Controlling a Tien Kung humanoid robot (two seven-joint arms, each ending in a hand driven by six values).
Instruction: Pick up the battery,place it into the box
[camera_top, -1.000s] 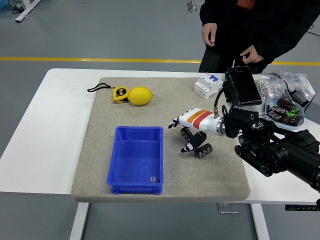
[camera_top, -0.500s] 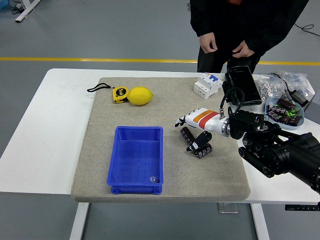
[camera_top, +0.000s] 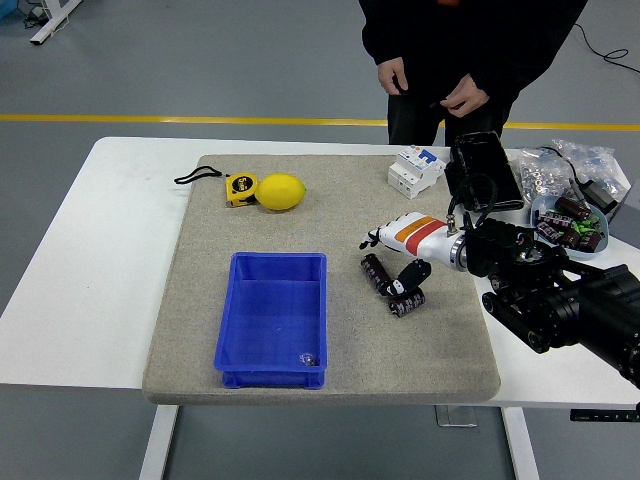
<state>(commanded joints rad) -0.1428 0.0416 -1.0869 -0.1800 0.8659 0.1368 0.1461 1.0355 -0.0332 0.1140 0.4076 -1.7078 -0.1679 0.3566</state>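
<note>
Grey floor with a yellow line runs behind a white table (camera_top: 120, 250), most of it covered by a grey felt mat (camera_top: 200, 340). Only the right hand (camera_top: 398, 262) is in view, reaching in from the right over the mat. Its white, orange-striped back faces up and its black fingers (camera_top: 412, 273) hang loosely spread, clamped on nothing. Directly under the fingertips lie two dark batteries: one battery (camera_top: 375, 273) just left of the fingers, a second battery (camera_top: 407, 300) just below them. Whether a fingertip touches either cannot be told.

Left of the hand, near it, sits the blue box (camera_top: 272, 318), with a small clear bead (camera_top: 308, 358) in its near right corner. Far left and beyond the hand lie a lemon (camera_top: 281, 191) and, touching it, a yellow tape measure (camera_top: 240, 187). Beyond the hand stand a white circuit breaker (camera_top: 416, 168) and a black case (camera_top: 484, 170). To its right are a bowl of parts (camera_top: 568, 222) and clear bags (camera_top: 570, 165). A person (camera_top: 460, 60) stands at the far side, hands held apart at the waist.

Compared with half a second ago, the hand has drawn slightly right and up, and the person has shifted left; both batteries lie where they were.
</note>
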